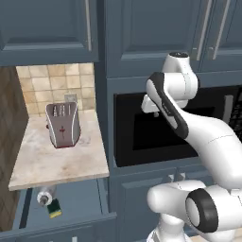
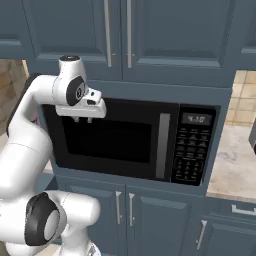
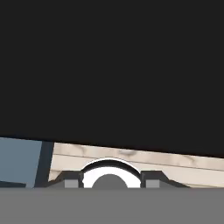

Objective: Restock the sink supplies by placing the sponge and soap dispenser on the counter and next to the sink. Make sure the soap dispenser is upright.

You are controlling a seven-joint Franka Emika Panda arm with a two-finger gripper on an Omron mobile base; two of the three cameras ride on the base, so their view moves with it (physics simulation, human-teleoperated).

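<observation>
An open blue drawer [image 1: 80, 198] sits below the beige marbled counter [image 1: 56, 163]. In it the pale grey soap dispenser [image 1: 45, 195] lies on its side. The yellow and green sponge [image 1: 55, 208] rests just in front of it. My gripper [image 1: 151, 111] hangs high in front of the black microwave [image 1: 156, 137], well to the right of and above the drawer. From the right it shows as gripper [image 2: 83, 119], pointing down, jaws a little apart with nothing between them. The hand view has my gripper [image 3: 111, 181] over the pale floor and my white base. The sink is out of view.
A silver toaster [image 1: 62, 124] stands on the counter by the tiled wall. The microwave [image 2: 125, 140] is built in among blue cabinets, with doors above and below. More counter [image 2: 235, 165] lies to the right of it.
</observation>
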